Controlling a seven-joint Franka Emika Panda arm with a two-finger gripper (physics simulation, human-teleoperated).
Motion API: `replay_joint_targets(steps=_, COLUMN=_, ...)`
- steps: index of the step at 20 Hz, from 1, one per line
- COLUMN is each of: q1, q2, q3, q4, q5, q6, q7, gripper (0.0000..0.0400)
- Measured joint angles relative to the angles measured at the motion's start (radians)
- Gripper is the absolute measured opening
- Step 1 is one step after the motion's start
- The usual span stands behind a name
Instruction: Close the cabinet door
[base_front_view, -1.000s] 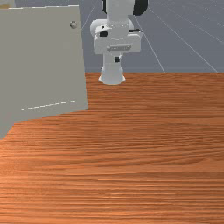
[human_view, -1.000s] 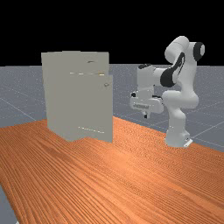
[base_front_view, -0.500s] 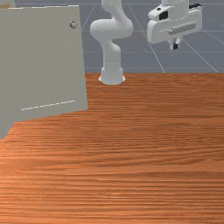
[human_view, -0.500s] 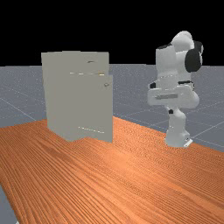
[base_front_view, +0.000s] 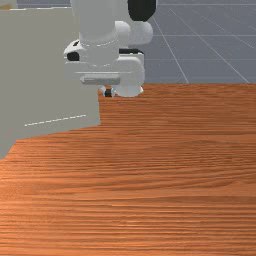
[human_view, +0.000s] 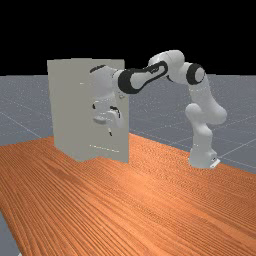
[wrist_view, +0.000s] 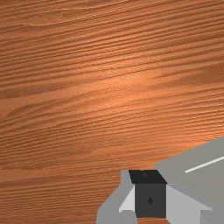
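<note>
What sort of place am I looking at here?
Probably a computer-made practice scene, not a real room: the floor is a bare grid running off to a black backdrop, and a robot arm faces a plain grey cabinet.

Bench (human_view: 65, 210): orange-brown wood, with darker streaks of grain; its back edge ran straight and level in the front view
Grain (base_front_view: 175, 180): mostly side to side in the front view, fine and close-set, some streaks bending gently
Sheen (human_view: 142, 175): a paler, brighter patch on the wood, near the middle of the far view
Floor (human_view: 152, 105): blue-grey, spread out beyond the bench and below it, a piece of it visible at the far view's lower left
Grid lines (base_front_view: 172, 55): thin and pale, crossing on the floor
Backdrop (human_view: 150, 30): plain black, meeting the floor along a level horizon
</note>
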Motion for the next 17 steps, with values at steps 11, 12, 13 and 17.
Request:
replay_joint_targets(steps=11, q1=-0.121, q2=-0.682, q3=-0.196, q4=-0.986, q5=-0.108, q6=0.486, q7=-0.267, gripper=0.0)
replay_joint_targets(steps=12, q1=-0.112, q2=-0.688, q3=-0.201, q4=-0.996, q5=-0.123, q6=0.498, q7=-0.273, gripper=0.0)
replay_joint_targets(steps=13, q1=-0.103, q2=-0.693, q3=-0.206, q4=-1.003, q5=-0.135, q6=0.502, q7=-0.277, gripper=0.0)
replay_joint_targets(steps=17, q1=-0.121, q2=-0.805, q3=-0.278, q4=-1.108, q5=-0.16, q6=0.49, q7=-0.311, gripper=0.0)
